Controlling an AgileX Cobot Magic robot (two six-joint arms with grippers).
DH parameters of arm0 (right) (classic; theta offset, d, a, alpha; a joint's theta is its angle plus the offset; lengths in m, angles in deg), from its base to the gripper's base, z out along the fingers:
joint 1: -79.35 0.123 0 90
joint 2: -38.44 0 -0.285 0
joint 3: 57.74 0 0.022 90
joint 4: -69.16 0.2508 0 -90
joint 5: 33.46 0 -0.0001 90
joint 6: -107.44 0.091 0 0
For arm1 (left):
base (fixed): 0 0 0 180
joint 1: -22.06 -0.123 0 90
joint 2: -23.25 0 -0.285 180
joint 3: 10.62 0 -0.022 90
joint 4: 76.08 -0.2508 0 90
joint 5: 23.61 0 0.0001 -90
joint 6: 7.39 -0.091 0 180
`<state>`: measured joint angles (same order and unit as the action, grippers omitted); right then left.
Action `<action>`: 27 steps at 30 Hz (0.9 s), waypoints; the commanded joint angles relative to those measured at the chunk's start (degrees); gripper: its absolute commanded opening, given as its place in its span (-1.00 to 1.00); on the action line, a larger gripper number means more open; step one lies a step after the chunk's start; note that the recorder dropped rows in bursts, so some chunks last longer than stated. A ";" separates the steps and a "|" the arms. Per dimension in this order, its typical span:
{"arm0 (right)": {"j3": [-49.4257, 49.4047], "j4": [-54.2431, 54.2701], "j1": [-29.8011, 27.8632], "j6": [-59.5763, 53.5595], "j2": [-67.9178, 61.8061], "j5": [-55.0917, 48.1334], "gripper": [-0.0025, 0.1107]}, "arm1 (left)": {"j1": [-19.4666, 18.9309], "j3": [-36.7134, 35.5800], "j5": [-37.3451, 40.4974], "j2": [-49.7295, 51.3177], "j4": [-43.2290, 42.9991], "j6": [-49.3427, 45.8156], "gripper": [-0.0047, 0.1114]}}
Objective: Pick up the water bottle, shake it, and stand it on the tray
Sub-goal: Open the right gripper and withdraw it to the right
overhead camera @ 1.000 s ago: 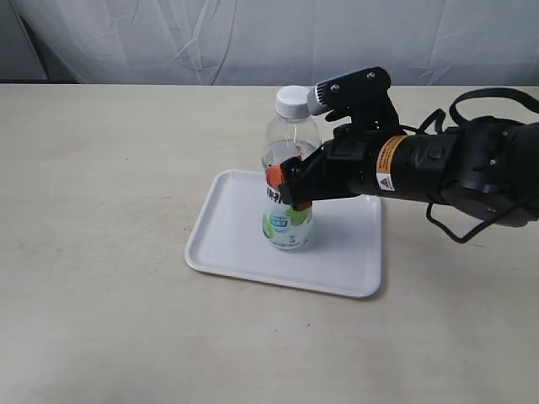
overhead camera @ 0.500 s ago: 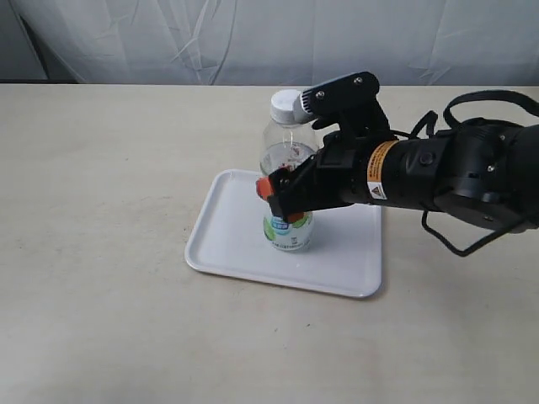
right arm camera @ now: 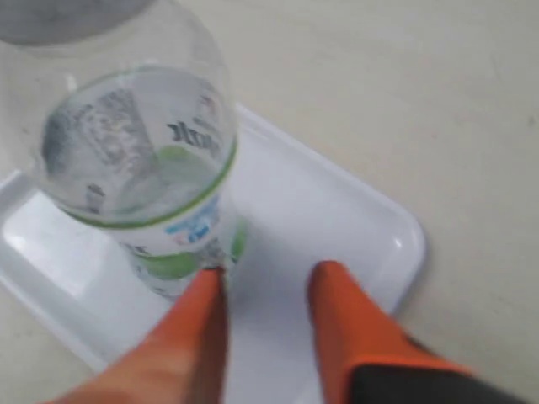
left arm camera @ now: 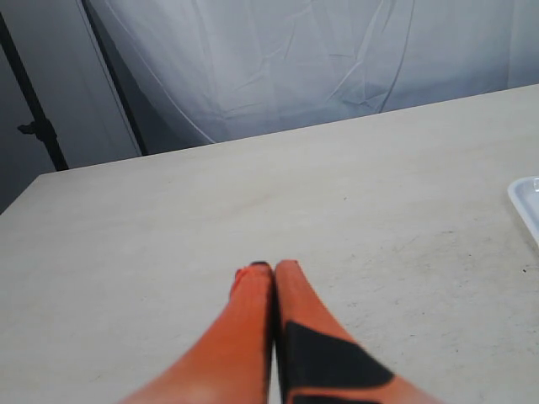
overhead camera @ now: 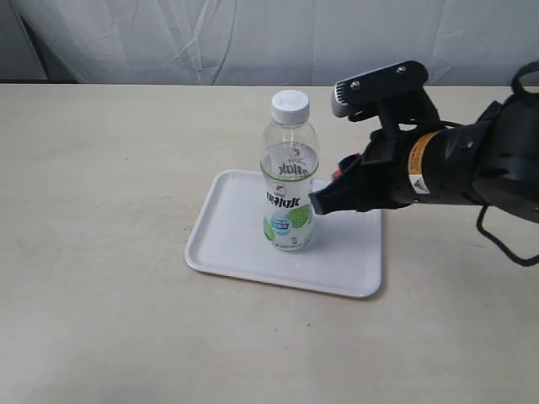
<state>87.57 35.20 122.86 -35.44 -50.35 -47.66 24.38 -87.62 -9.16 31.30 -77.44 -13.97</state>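
The water bottle (overhead camera: 290, 177) stands upright on the white tray (overhead camera: 227, 240), free of any grip; its white cap is at the top and its label faces the camera. It also fills part of the right wrist view as the water bottle (right arm camera: 139, 164) on the tray (right arm camera: 337, 215). My right gripper (overhead camera: 328, 195) hovers just to the right of the bottle, closing, with nothing between its orange fingers (right arm camera: 349, 316). In the right wrist view the right gripper (right arm camera: 268, 278) sits beside the bottle's base. My left gripper (left arm camera: 271, 269) is shut and empty over bare table, outside the exterior view.
The tan table (overhead camera: 101, 210) stretches on all sides of the tray. A white curtain (overhead camera: 253, 38) hangs behind the table's far edge. A corner of the tray (left arm camera: 526, 202) shows in the left wrist view.
My right gripper has let go of the bottle and pulled back to the right. The bottle now stands by itself on the tray.
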 commanded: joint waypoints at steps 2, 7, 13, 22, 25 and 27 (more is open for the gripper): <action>-0.05 4.55 -0.02 -0.17 6.19 -13.95 -0.89 | 0.02 -0.21 -0.77 -0.26 -0.02 0.00 -0.91; -0.05 9.99 -0.02 -0.17 12.98 -26.99 -0.93 | 0.02 -0.21 -0.77 -0.26 -0.02 0.10 -0.91; -0.05 15.15 -0.02 -0.17 19.56 -35.42 -0.93 | 0.02 -0.21 -0.77 -0.26 -0.02 0.10 -0.91; -0.05 14.34 -0.02 -0.17 21.25 -32.90 -0.93 | 0.02 -0.21 -0.77 -0.26 -0.02 0.10 -0.91; -0.05 13.93 -0.02 -0.17 24.56 -32.69 -0.93 | 0.02 -0.21 -0.77 -0.26 -0.02 0.10 -0.91; -2.46 12.60 -0.14 -0.07 33.56 -27.12 -0.93 | 0.02 -0.21 -0.77 -0.26 -0.02 0.10 -0.91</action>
<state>86.81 49.53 122.86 -35.44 -23.45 -78.82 24.38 -87.62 -9.16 31.30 -77.44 -13.97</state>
